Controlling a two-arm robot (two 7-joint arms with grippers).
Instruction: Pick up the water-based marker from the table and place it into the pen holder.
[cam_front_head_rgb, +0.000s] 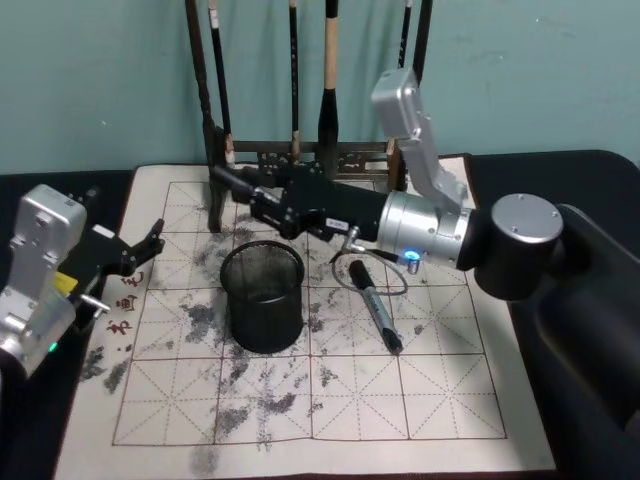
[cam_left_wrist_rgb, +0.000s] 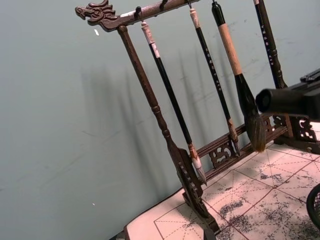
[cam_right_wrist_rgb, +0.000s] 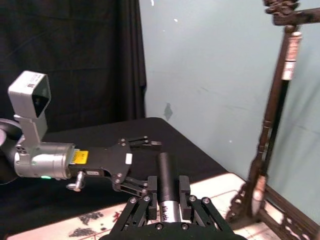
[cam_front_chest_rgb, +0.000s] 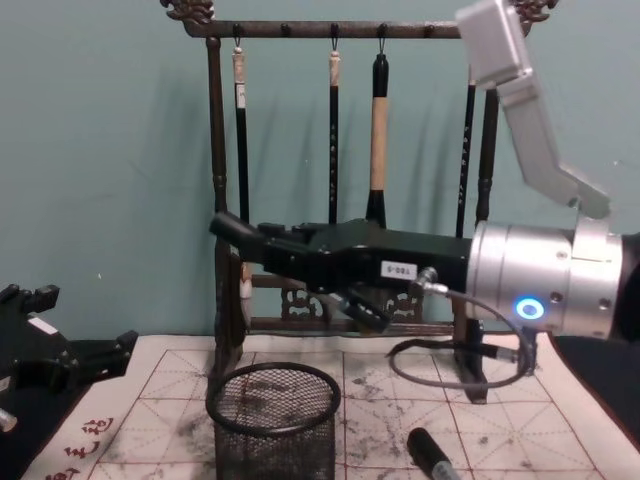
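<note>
Two markers, one pen holder

Pen holder (cam_front_head_rgb: 262, 325): round black wire-mesh cup, solid rim, upright. Dark marker (cam_front_head_rgb: 228, 180) is clamped at a slant in the right gripper (cam_front_head_rgb: 262, 200), above and behind the holder. Second marker (cam_front_head_rgb: 378, 305), dark and grey, lies flat just right of the holder.

The right arm (cam_front_head_rgb: 520, 245) has a silver wrist with a blue ring light (cam_front_chest_rgb: 530, 308), a silver camera bracket (cam_front_chest_rgb: 520, 110) above, a looped grey cable (cam_front_chest_rgb: 450, 375) and a black right end effector (cam_front_chest_rgb: 285, 248) bearing a white label (cam_front_chest_rgb: 397, 269); a round grey joint cap (cam_front_head_rgb: 528, 222) sits on black housing. The left arm (cam_front_head_rgb: 40, 290) is silver too, with a green light (cam_front_head_rgb: 52, 347), a yellow sticker (cam_right_wrist_rgb: 82, 157) and a black left end effector (cam_front_head_rgb: 150, 250).
</note>
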